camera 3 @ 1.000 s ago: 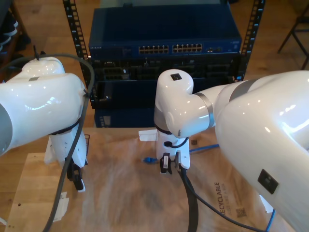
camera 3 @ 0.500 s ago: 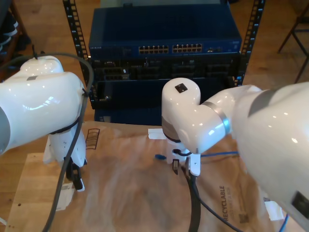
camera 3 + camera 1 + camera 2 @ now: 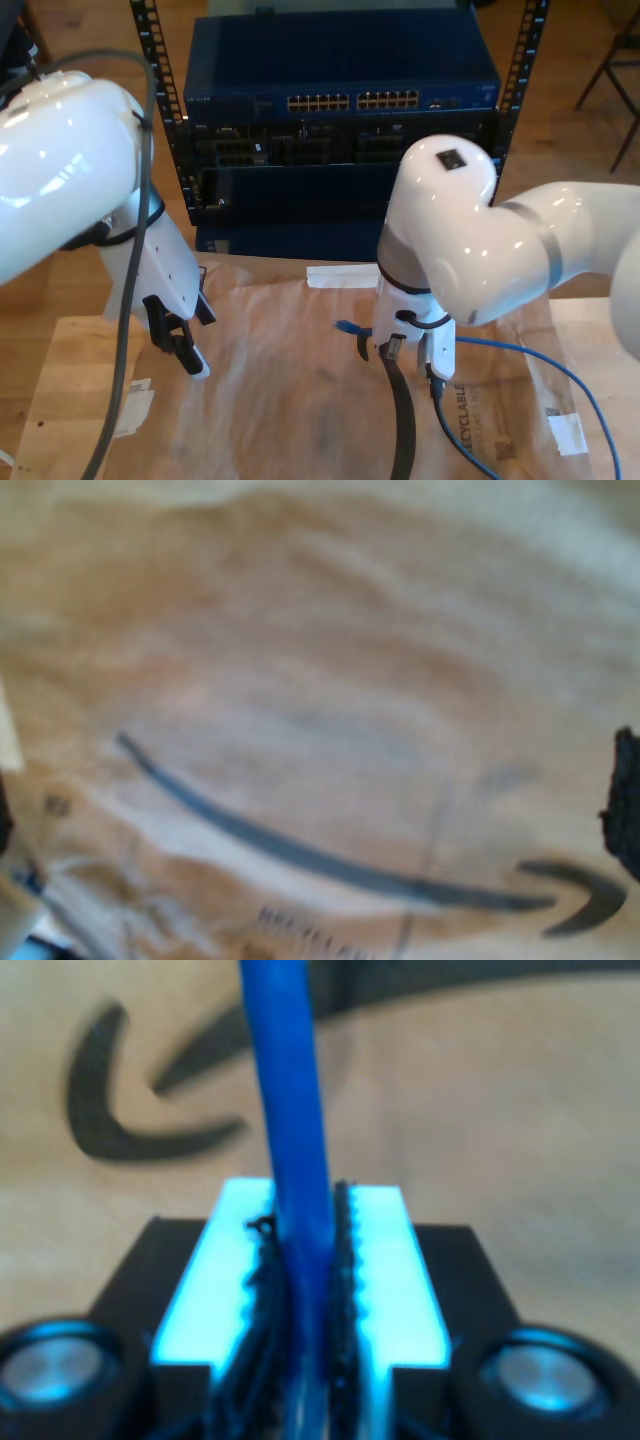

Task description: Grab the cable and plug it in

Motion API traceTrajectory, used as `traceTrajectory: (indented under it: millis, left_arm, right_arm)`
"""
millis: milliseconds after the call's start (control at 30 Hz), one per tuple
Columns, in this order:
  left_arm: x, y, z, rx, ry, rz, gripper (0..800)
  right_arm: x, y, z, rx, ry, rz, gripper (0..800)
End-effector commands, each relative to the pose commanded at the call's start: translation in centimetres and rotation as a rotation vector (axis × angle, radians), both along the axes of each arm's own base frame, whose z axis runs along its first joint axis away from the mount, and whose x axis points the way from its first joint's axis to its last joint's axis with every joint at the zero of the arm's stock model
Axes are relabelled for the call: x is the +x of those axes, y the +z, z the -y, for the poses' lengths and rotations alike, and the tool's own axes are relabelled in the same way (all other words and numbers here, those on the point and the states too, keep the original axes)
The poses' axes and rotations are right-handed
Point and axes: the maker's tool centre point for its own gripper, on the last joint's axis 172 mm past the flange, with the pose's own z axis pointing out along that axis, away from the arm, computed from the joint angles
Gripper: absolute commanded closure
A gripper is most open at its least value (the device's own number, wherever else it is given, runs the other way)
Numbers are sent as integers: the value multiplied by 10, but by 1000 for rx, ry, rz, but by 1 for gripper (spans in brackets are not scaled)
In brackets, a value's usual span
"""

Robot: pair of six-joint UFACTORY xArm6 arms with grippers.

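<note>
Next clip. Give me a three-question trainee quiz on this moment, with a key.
1. True or false: the cable is clamped between the pads of my second tool.
2. In the exterior view, the cable's plug is: A) seated in a port of the blue switch; B) unplugged, sticking out beside my second tool; C) in a person's hand.
3. Fill in: the surface under both arms is a sheet of ____.

Key: 1 true; 2 B; 3 brown paper.
</note>
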Motion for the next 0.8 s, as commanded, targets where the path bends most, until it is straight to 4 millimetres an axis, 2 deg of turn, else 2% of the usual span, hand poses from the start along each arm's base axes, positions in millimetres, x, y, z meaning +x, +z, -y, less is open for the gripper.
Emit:
traceTrajectory:
  millis: [133, 300, 400, 433, 533, 633, 800]
  left_arm:
    - [18, 24, 21, -153, 14, 68, 2]
    - [42, 52, 31, -182, 12, 134, 2]
    - [58, 83, 56, -291, 39, 168, 2]
    - [59, 96, 68, -351, 45, 168, 2]
    - [43, 123, 98, -501, 8, 131, 2]
    - [39, 136, 110, -574, -30, 148, 2]
    - [22, 160, 125, -685, -54, 101, 2]
  right_arm:
    - [-3, 27, 10, 135, -2, -50, 798]
    - [-16, 61, 23, 301, 19, -80, 798]
    - [-25, 90, 24, 474, 16, -111, 798]
    - [-27, 97, 27, 532, 1, -132, 798]
    - [-32, 120, 29, 671, -19, -170, 798]
    - [-34, 133, 20, 728, -13, -170, 798]
    - [-25, 153, 11, 784, -15, -140, 798]
